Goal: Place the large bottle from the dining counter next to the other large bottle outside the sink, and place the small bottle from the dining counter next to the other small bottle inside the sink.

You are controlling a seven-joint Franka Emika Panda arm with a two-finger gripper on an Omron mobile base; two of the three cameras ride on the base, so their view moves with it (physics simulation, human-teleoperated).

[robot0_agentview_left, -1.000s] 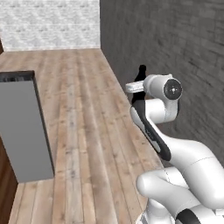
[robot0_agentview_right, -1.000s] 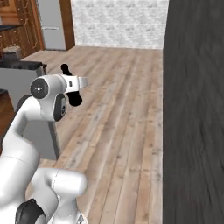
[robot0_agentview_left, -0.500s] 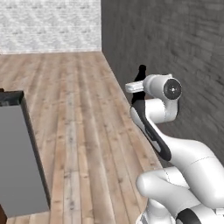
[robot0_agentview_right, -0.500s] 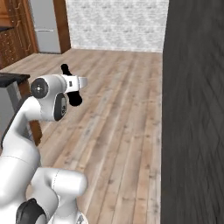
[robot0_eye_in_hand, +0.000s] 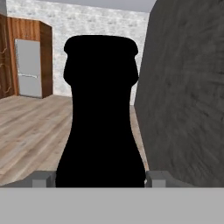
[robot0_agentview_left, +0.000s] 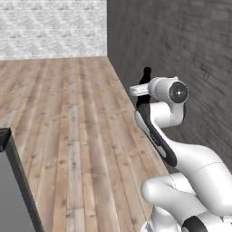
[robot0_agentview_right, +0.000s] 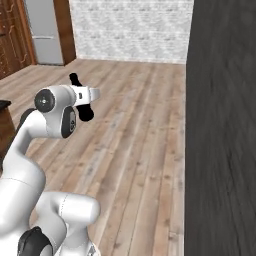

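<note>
Carrying the large bottle (robot0_eye_in_hand: pixel 101 113) over the wooden floor (robot0_agentview_left: pixel 68 113), jaws shut on its body. Next it must reach the sink and stand it beside the brown bottle.

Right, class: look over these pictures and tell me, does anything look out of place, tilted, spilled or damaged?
Nothing stands out. The black bottle sits between the gripper fingers, nothing spilled or broken. The wooden floor is bare, and the fridge stands closed against the far wall.

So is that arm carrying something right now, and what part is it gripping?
Yes: the gripper holds the black bottle by its upper body, neck pointing away from the hand.
</note>
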